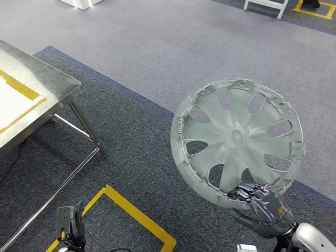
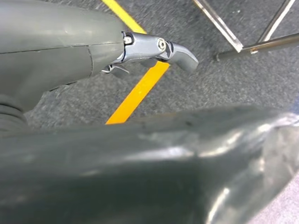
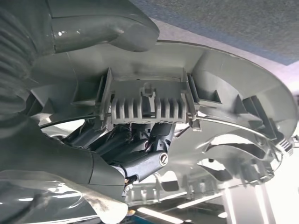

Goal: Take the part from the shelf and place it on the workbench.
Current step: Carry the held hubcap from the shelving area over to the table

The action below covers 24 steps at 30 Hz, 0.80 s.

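Robot body: glossy dark-grey many-fingered right hand (image 1: pixel 264 206) on a silver rounded forearm, grey ribbed wrist covers, and a dark-grey left hand (image 2: pixel 105 51) with a thick thumb fastened by a silver screw.

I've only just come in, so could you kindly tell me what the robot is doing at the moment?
The robot's right hand grips a round, pale grey plastic wheel cover by its lower rim, holding it tilted above the grey carpet. The steel workbench with yellow tape marking stands off to the robot's left, and the cover has not been placed on it yet. The left hand hangs low above a yellow floor line, holding nothing.
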### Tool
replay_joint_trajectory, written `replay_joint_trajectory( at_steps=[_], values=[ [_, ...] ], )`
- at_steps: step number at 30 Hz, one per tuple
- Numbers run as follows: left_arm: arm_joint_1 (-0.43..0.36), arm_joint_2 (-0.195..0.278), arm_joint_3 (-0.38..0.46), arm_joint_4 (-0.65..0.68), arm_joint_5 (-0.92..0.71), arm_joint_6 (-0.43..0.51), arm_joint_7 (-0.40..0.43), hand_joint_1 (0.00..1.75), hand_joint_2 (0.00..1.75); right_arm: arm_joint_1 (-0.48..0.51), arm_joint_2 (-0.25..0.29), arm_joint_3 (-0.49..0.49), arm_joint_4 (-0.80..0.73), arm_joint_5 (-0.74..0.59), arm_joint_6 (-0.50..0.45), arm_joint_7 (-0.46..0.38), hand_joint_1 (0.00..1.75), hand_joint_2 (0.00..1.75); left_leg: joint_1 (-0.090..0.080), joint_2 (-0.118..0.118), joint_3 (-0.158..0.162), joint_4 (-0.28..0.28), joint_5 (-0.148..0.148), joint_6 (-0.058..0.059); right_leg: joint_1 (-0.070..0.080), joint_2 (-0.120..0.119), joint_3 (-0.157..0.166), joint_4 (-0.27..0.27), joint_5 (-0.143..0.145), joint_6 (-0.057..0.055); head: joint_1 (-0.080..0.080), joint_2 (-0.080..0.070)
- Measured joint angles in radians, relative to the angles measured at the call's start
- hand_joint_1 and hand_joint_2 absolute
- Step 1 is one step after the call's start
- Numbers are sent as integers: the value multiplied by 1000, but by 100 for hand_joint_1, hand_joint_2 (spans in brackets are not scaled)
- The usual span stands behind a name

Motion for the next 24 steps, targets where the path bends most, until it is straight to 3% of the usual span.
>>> replay_joint_trajectory(
  at_steps=[2, 4, 6, 7, 8, 10, 12, 14, 15, 17, 19, 21, 22, 24],
  values=[
    [1, 2, 0, 0, -1, 1, 0, 0, 0, 1, 0, 0, 0, 0, 0, 0, 175, 175, -3, 50, -23, 54, -36, -9, -3, -26, 8, -8, 2, -10, -5, 0],
    [-2, 1, 0, 0, -2, 2, 0, 0, 0, 4, 0, 0, 0, 1, 0, 0, 175, 175, -3, 108, -80, 178, -100, -16, 1, -53, 14, -9, -2, -16, -9, 0],
    [-1, 1, 0, 0, -2, 2, 0, 0, 0, 5, 0, 2, 0, 1, 0, 0, 175, 175, 0, 124, -121, 267, -125, -21, 3, -80, 17, -9, -6, -18, -9, 0],
    [-1, 1, 0, 0, -2, 2, 0, 0, 0, 5, 0, 3, 0, 1, 0, -1, 175, 175, 0, 126, -117, 263, -111, -22, 3, -93, 20, -9, -8, -17, -9, 0],
    [0, 2, 0, 0, -2, 2, 0, 0, 0, 5, 0, 4, 0, 1, 0, -1, 175, 175, 1, 132, -94, 219, -81, -21, 3, -106, 25, -9, -12, -15, -9, 0],
    [-1, 3, 0, 0, -2, 3, 0, 0, 0, 5, 0, 4, 0, 1, 0, -1, 175, 175, -6, 171, -23, 84, -21, -15, 6, -129, 36, -8, -20, -9, -9, 0],
    [-5, 3, 0, 0, -3, 3, 0, 0, 0, 5, 0, 4, 0, 1, 0, -1, 175, 175, -16, 206, 15, 5, -4, -3, 11, -151, 42, -7, -27, 1, -8, 0],
    [-5, 3, 0, 0, -3, 4, 0, 0, 0, 3, 0, 4, 0, 1, -1, -2, 175, 175, -20, 195, 14, -4, -8, 10, 14, -175, 46, -8, -31, 9, -8, 0],
    [-3, 3, 0, 0, -3, 5, 0, 0, 0, 2, 0, 4, 0, 1, -1, -2, 175, 175, -18, 183, 14, -7, -6, 15, 12, -173, 47, -7, -37, 15, -7, 0],
    [-4, 2, 0, 0, -3, 7, 0, 0, 0, 2, 0, 4, 0, 1, -2, -1, 175, 175, -12, 159, 17, -14, -2, 27, 7, -127, 29, 36, -69, 22, -5, 0],
    [-7, 1, 0, 0, -3, 7, 0, 0, 0, 4, 0, 3, 0, 2, -2, -1, 175, 175, -8, 136, 18, -15, 0, 33, 4, -67, -32, 157, -127, 26, -1, 0],
    [-7, 0, 0, 0, -4, 7, 0, 0, 0, 6, 0, 4, 1, 2, -2, -1, 175, 175, -9, 110, 19, -15, 0, 35, 4, -52, -95, 266, -156, 28, 0, 0],
    [-6, 0, 0, 0, -4, 7, 0, 0, 0, 6, 0, 4, 1, 2, -2, -1, 175, 175, -9, 96, 19, -14, 0, 35, 4, -50, -106, 273, -141, 28, 0, 0],
    [-5, 0, 0, 0, -6, 7, 0, 0, 0, 6, 0, 4, 2, 2, -2, -1, 175, 175, -8, 67, 22, -13, -1, 33, 2, -36, -73, 174, -64, 25, 1, 0]
  ],
)
